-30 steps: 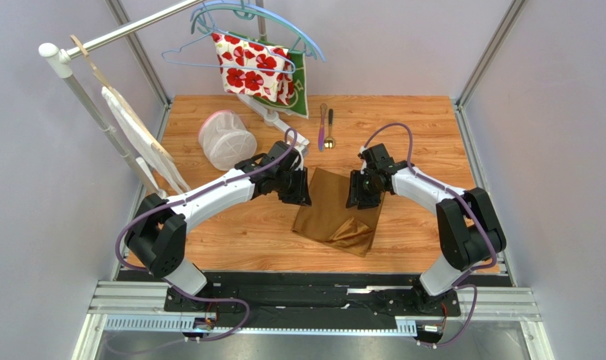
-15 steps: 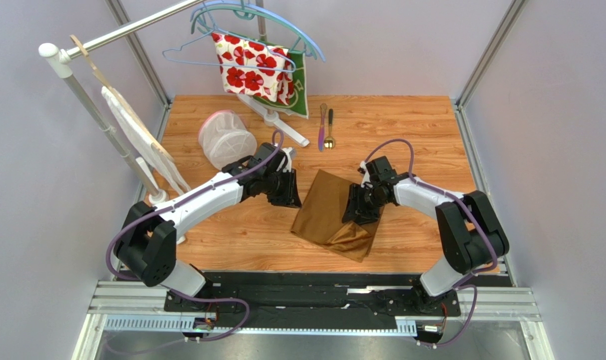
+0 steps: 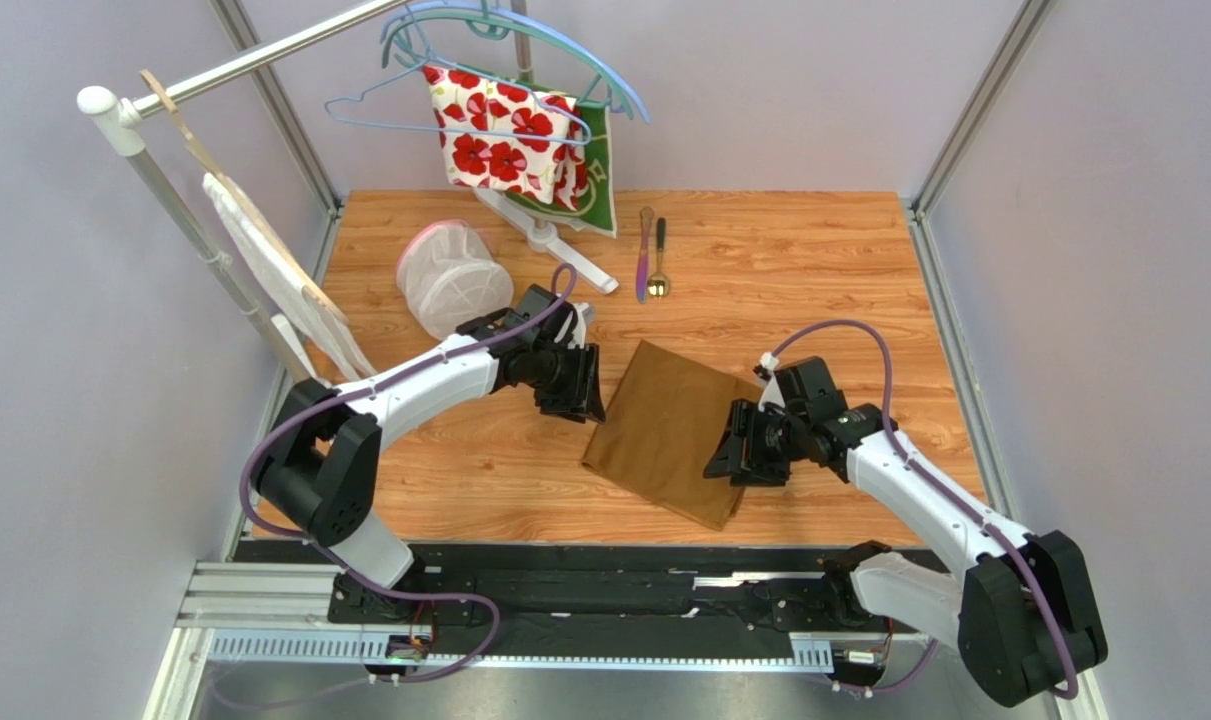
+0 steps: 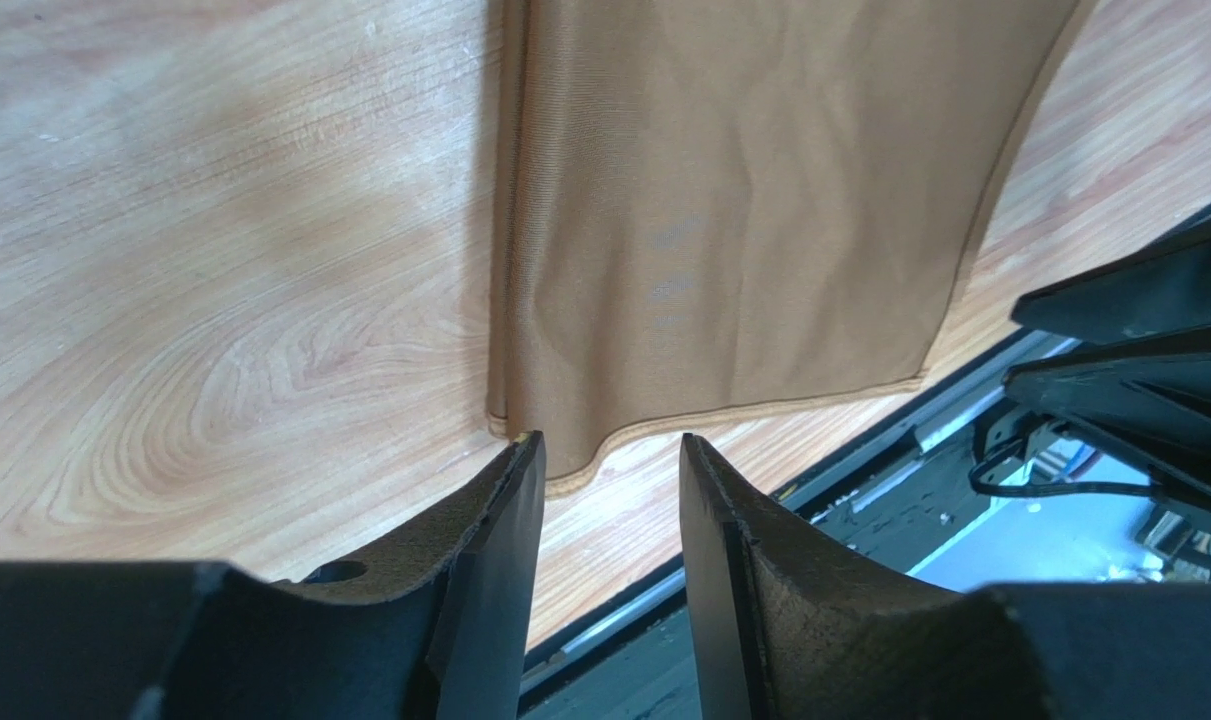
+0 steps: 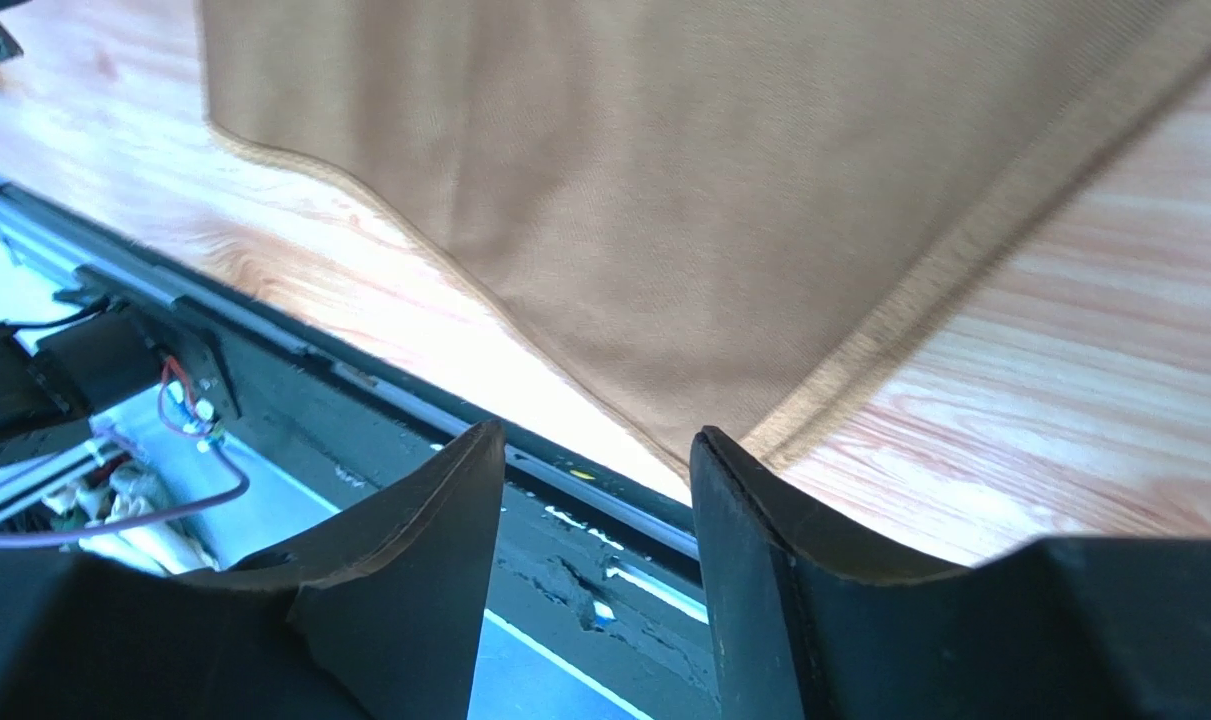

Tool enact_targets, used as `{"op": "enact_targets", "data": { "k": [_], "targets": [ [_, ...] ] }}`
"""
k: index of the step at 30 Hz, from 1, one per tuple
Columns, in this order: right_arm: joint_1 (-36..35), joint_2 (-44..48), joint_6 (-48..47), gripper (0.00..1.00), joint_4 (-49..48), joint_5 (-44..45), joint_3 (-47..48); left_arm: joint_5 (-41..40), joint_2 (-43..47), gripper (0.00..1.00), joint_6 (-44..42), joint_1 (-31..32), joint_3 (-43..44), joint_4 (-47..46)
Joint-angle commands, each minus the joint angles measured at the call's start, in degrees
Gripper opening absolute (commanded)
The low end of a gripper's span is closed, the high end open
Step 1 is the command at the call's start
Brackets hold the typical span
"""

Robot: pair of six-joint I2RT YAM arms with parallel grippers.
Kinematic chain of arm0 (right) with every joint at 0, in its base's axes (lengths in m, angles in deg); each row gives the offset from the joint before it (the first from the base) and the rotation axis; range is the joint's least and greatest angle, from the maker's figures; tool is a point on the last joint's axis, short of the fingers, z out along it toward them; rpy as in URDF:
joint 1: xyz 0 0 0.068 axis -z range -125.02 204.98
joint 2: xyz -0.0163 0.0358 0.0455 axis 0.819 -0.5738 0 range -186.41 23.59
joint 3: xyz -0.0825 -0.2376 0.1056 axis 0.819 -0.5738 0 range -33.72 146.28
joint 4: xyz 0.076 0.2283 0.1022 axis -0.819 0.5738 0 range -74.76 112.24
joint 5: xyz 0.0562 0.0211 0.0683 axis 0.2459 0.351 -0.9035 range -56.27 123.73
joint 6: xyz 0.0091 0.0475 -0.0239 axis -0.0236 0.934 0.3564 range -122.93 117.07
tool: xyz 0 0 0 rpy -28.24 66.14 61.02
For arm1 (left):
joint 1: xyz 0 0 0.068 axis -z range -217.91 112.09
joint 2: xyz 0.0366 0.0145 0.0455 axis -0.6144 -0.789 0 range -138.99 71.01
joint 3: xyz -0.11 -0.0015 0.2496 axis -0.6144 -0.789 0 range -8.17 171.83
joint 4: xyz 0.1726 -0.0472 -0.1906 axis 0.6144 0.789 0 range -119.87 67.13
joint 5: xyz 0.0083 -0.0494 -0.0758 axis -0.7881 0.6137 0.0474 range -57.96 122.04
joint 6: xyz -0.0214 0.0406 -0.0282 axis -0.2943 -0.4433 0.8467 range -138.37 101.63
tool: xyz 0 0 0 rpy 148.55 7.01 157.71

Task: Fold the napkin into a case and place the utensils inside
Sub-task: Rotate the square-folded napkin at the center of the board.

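The golden-brown napkin (image 3: 668, 431) lies flat on the wooden table as a broad folded rectangle; no narrow case shape shows. My left gripper (image 3: 581, 396) hovers at its left edge, open, with nothing between the fingers; the napkin's hemmed corner (image 4: 566, 450) lies just beyond them. My right gripper (image 3: 731, 453) is open and empty at the near right edge, over the cloth's corner (image 5: 746, 428). The utensils lie side by side at the back: a purple-pink knife (image 3: 644, 252) and a gold-bowled spoon (image 3: 659, 261), far from both grippers.
A white mesh basket (image 3: 451, 279) stands at the back left. A rack holds hangers, a red-flowered cloth (image 3: 503, 138), a green cloth (image 3: 607, 188) and a white bag (image 3: 273, 263). The black base rail (image 3: 626, 567) borders the table's near edge.
The right gripper swept toward the near edge, and the bunched fold at the napkin's near corner now lies flat. The left gripper opened and shifted slightly left.
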Motion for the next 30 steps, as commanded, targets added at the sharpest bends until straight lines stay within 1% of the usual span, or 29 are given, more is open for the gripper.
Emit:
{"op": "enact_targets", "data": {
  "k": [1, 3, 4, 6, 8, 9, 10, 11, 12, 14, 16, 22, 25, 28, 30],
  "targets": [
    [1.21, 0.56, 2.48, 0.54, 2.06, 3.87, 0.47, 1.91, -2.35, 0.51, -1.71, -0.02, 2.69, -1.32],
    [2.96, 1.09, 5.2, 0.55, 1.63, 5.9, 0.13, 3.31, -3.49, 0.53, -2.06, 0.06, 2.95, -1.41],
    [3.32, 1.09, 5.64, 0.55, -0.55, 6.16, 0.12, 3.75, -4.81, 0.55, -2.76, -0.02, 3.3, -1.24],
    [4.19, -0.04, 5.04, 0.56, -1.62, 9.75, 1.95, 4.63, -6.04, 0.56, -3.2, 0.06, 3.3, -1.15],
    [4.81, -4.08, 2.16, 0.55, -2.86, 12.39, 4.15, 4.81, -7.28, 0.56, -3.47, 0.15, 2.87, -1.06],
    [5.08, -5.92, 0.92, 0.54, -3.82, 12.84, 7.04, 4.38, -7.45, 0.56, -3.55, 0.33, 2.52, -1.58],
    [5.08, -7.85, -0.58, 0.51, -3.74, 13.71, 8.63, 4.11, -7.46, 0.56, -3.47, 0.33, 1.56, -2.02],
    [5.08, -12.22, -1.81, 0.5, -3.74, 14.07, 10.21, 3.76, -7.46, 0.56, -3.38, 0.42, 1.2, -2.29],
    [5.08, -14.1, -4.0, 0.49, -4.61, 14.16, 11.71, 3.41, -7.46, 0.54, -3.29, 0.42, 0.85, -2.81],
    [5.34, -19.53, -5.33, 0.48, -4.71, 14.86, 15.49, 2.97, -7.02, 0.52, -2.68, 0.33, -0.38, -3.34],
    [5.34, -22.8, -7.09, 0.48, -5.41, 15.65, 18.82, 2.44, -5.71, 0.5, -2.07, 0.33, -1.61, -4.05],
    [5.34, -35.9, -11.74, 0.48, -4.53, 15.04, 27.53, 1.73, -1.05, 0.5, -0.57, 0.33, -4.51, -4.93],
    [4.99, -38.45, -13.24, 0.48, -4.97, 12.67, 31.05, 2.35, 0.36, 0.53, 0.31, 0.33, -5.31, -5.37],
    [4.55, -38.98, -14.65, 0.49, -5.15, 11.01, 33.51, 4.54, -0.33, 0.56, 0.92, 0.42, -5.57, -6.77],
    [4.55, -39.86, -15.62, 0.51, -4.88, 6.88, 36.05, 5.78, -1.12, 0.56, 1.1, 0.33, -5.66, -7.65]
  ]
}}
